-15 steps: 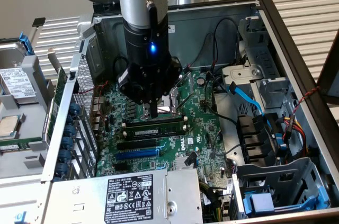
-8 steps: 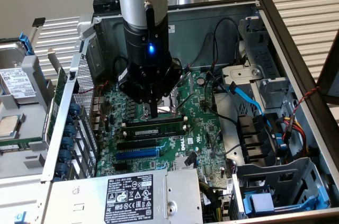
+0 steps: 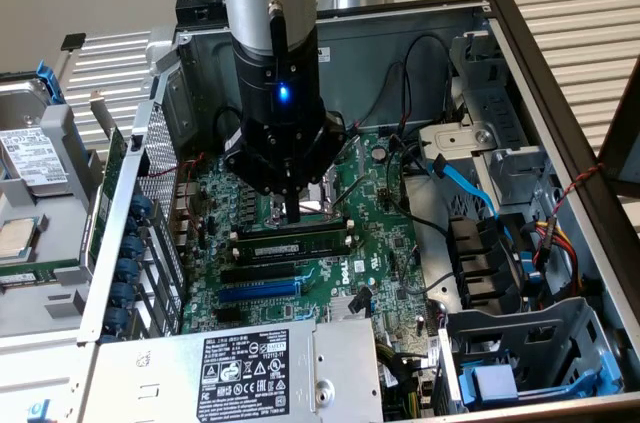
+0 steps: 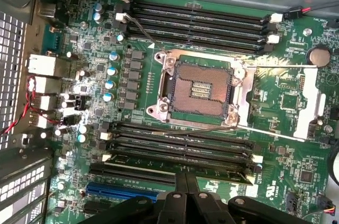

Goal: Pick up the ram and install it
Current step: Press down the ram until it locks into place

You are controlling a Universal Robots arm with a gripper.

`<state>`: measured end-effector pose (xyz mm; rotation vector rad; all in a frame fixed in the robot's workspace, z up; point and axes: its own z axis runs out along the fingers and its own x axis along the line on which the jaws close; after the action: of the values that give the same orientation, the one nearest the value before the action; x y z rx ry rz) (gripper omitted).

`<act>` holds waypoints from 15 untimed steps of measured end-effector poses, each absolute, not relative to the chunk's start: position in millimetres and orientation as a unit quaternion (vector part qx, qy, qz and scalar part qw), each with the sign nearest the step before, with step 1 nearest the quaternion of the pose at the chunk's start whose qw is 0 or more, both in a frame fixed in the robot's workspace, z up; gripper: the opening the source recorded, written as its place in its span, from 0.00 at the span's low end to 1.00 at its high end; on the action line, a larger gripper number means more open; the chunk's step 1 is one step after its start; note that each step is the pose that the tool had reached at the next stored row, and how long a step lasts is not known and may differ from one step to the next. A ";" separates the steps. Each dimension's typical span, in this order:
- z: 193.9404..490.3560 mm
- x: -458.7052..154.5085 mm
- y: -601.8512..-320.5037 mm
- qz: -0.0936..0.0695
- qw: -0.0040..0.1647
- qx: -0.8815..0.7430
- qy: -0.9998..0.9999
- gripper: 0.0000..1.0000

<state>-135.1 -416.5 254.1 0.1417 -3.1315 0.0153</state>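
The exterior view shows the gripper [image 3: 291, 211] hanging upright over the motherboard [image 3: 380, 243] inside the open computer case [image 3: 560, 93]; its fingers are drawn together into one dark tip, and nothing is seen clamped between them. Directly beneath that tip lies the ram [image 3: 290, 239], a long green stick with dark chips, already lying along the nearest of the black memory slots [image 3: 265, 271]; its long axis runs across the board from the exterior view's left to the exterior view's right, and the fingertip is judged to stand at or just above its upper edge, near the middle of its length; whether contact is made cannot be told. In the wrist view the closed fingers [image 4: 186, 184] are seen end-on, and the ram [image 4: 175, 172] passes just under them, its length lying square to the direction in which the fingers point. Beyond it are the empty slots, then the bare processor socket [image 4: 200, 87]; a blue expansion slot [image 4: 123, 190] lies on the near side. Whether the stick is fully latched cannot be judged from these pictures.
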 end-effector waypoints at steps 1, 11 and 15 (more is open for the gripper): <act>254.1 -135.0 -416.5 0.005 0.003 0.041 -0.999 0.11; 254.1 -135.1 -416.5 0.006 0.001 -0.011 -1.000 0.11; 254.3 -135.1 -416.6 0.006 0.001 -0.028 -1.000 0.11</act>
<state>-135.1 -416.6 254.3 -0.0863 -3.1378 0.0197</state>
